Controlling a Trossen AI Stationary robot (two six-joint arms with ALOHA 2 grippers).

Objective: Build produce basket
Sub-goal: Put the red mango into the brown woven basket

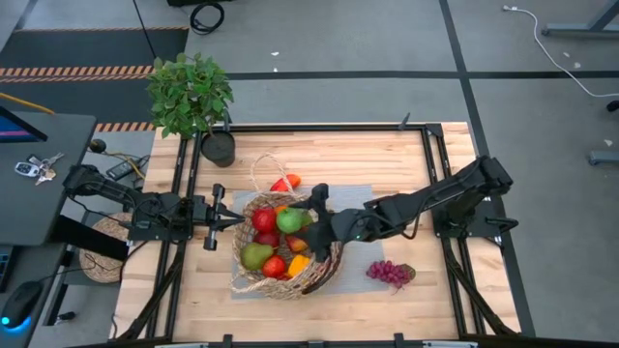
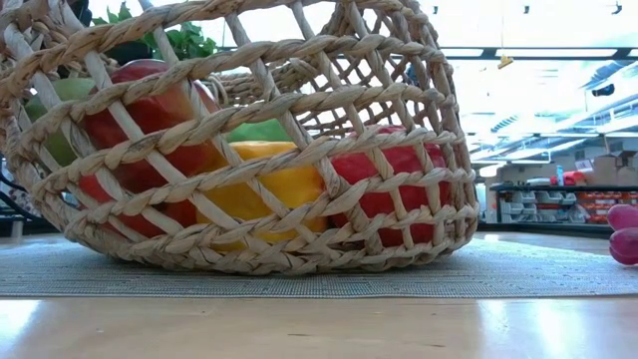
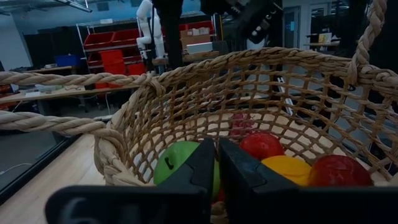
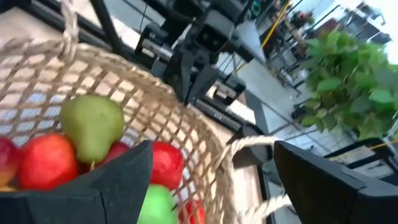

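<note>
The tan wicker basket (image 1: 308, 278) stands tilted on a grey mat (image 1: 356, 199) at mid table. It holds red apples, a green apple (image 1: 288, 220), a green pear (image 1: 254, 255) and a yellow piece (image 2: 279, 189). Purple grapes (image 1: 390, 274) lie on the table to its right. A red and orange piece (image 1: 285, 182) lies just beyond it. My left gripper (image 1: 239, 220) is shut, with its tips at the basket's left rim (image 3: 118, 168). My right gripper (image 1: 315, 205) is open above the basket's far right rim, and a rope loop (image 4: 249, 146) lies between its fingers. My left gripper comes level from the table's left, with its shut fingers (image 3: 205, 165) lying across the basket's left rim (image 3: 134, 182) and their tips over the inside. I cannot tell whether they touch the rim. My right gripper touches nothing that shows.
A leafy potted plant (image 1: 191, 92) stands at the table's far left corner. A flat woven disc (image 1: 100, 253) lies off the table's left side. Bare wood lies along the near edge and at the right around the grapes.
</note>
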